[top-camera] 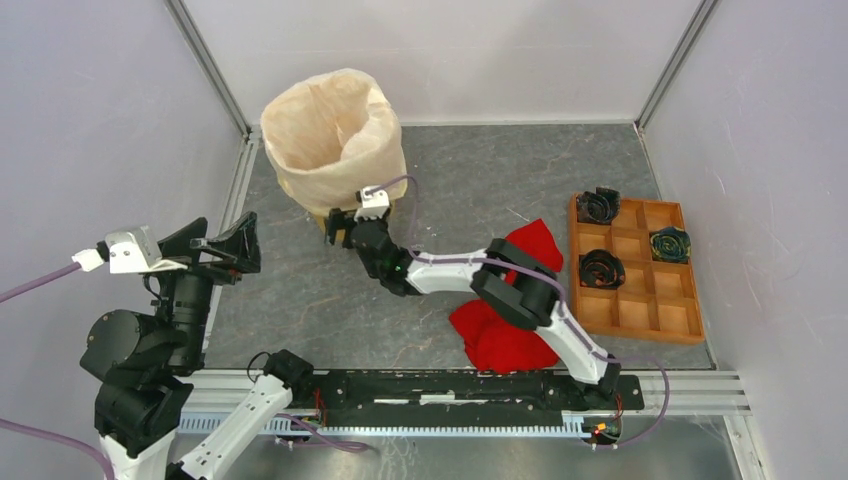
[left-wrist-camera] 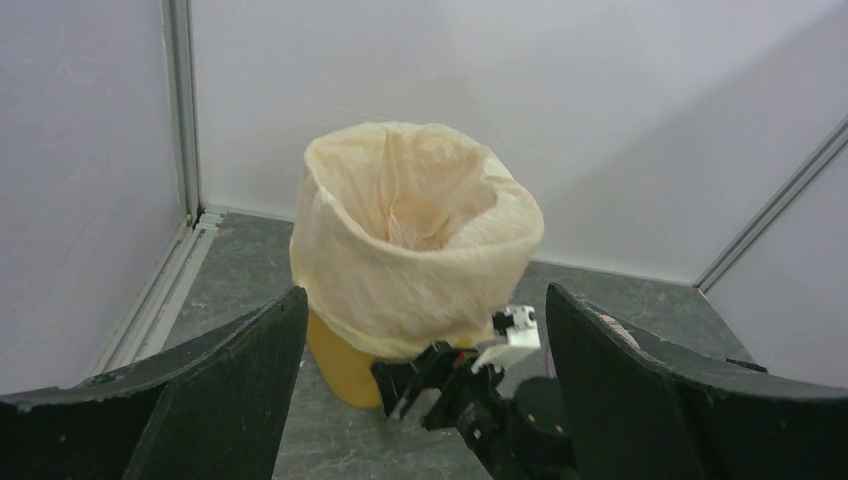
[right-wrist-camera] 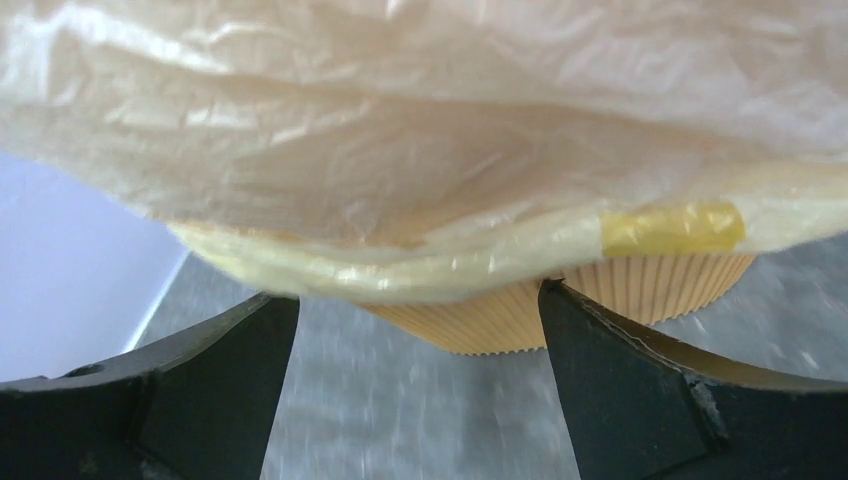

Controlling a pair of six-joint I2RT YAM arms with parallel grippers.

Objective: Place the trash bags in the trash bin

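Observation:
The cream-white translucent trash bag (top-camera: 330, 130) sits in the yellow-orange trash bin (top-camera: 318, 213) at the back left, its mouth open and its film folded down over the rim and most of the wall. The left wrist view shows the bag (left-wrist-camera: 420, 240) and the bin's bare lower body (left-wrist-camera: 340, 360). My right gripper (top-camera: 338, 228) is open and empty, low at the bin's near side just under the bag's hem (right-wrist-camera: 400, 270), with the ribbed bin wall (right-wrist-camera: 480, 325) ahead between its fingers (right-wrist-camera: 415, 300). My left gripper (top-camera: 250, 245) is open and empty, raised at the left, facing the bin (left-wrist-camera: 425, 295).
A red cloth heap (top-camera: 510, 300) lies under the right arm at centre right. A brown wooden compartment tray (top-camera: 640, 300) at the right holds three dark round objects (top-camera: 598, 207). Walls and metal frame posts close the back and sides.

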